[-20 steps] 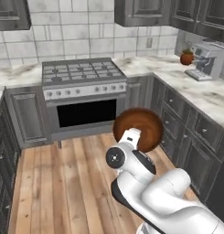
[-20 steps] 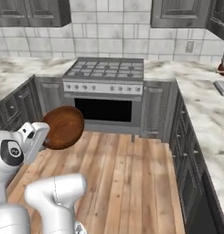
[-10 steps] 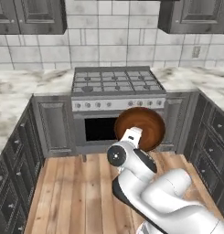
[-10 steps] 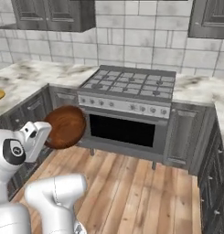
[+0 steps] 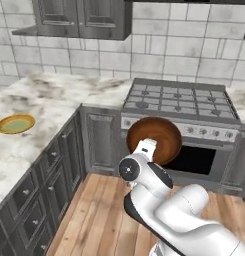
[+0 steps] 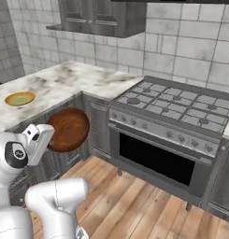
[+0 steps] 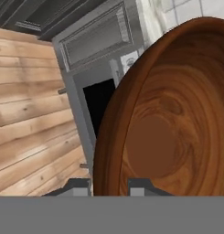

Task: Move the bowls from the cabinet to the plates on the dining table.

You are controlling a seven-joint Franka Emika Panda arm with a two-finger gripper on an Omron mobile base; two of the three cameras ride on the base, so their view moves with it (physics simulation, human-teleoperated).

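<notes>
Up in front of the oven door, the brown wooden bowl (image 5: 154, 139) was carried on its edge, with its open side facing back toward the robot. The gripper (image 7: 109, 185) was pinched on the bowl's rim, one fingertip (image 7: 78, 186) on the outside wall and the other on the inside, at the 6 o'clock part of the rim in the hand view. That looked like a good place to hold it, because the rim was thin enough to fit between the fingers and the rest of the bowl was too wide. The bowl looked hard and stiff, so it probably would not bend or squash. It looked like wood, so it was likely light and not easy to break. Its smooth, shiny side might slip, and since only one small spot held it, the bowl could swing or tip if the arm moved fast. The yellow-orange plate (image 5: 15, 123) sat flat on the marble top (image 5: 39, 107), far over at 9 o'clock from the bowl in the left base view. The stove (image 6: 176, 103) stood at 3 o'clock from the bowl in the right base view, and the grey cabinet (image 5: 83, 18) hung on the wall up at 11 o'clock in the left base view.
</notes>
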